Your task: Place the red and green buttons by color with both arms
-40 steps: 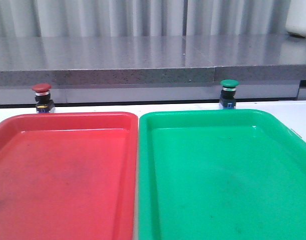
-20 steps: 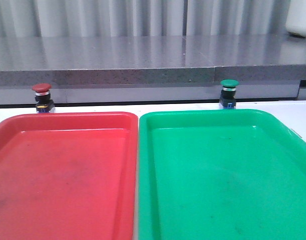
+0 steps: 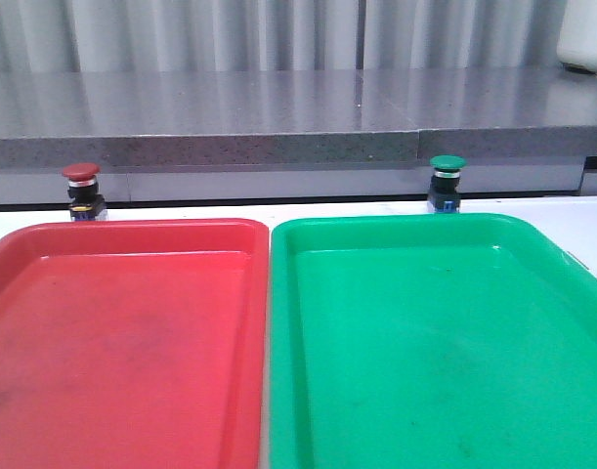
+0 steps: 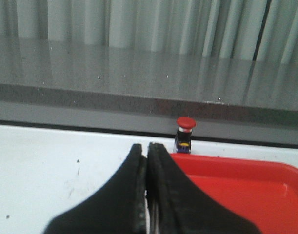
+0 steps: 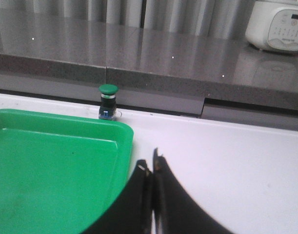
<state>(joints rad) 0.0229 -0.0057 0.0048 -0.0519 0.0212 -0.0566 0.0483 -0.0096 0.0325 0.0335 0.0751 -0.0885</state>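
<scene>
The red button (image 3: 82, 190) stands upright on the white table just behind the far left corner of the red tray (image 3: 122, 342). The green button (image 3: 447, 182) stands upright behind the far edge of the green tray (image 3: 435, 342). Neither gripper shows in the front view. In the left wrist view my left gripper (image 4: 145, 146) is shut and empty, well short of the red button (image 4: 185, 133). In the right wrist view my right gripper (image 5: 149, 161) is shut and empty beside the green tray's corner (image 5: 120, 130), well short of the green button (image 5: 108, 100).
A raised grey stone ledge (image 3: 278, 137) runs along the back right behind both buttons. A white appliance (image 5: 279, 25) sits on it at the far right. White tabletop (image 4: 51, 165) lies left of the red tray and right of the green tray (image 5: 227, 156).
</scene>
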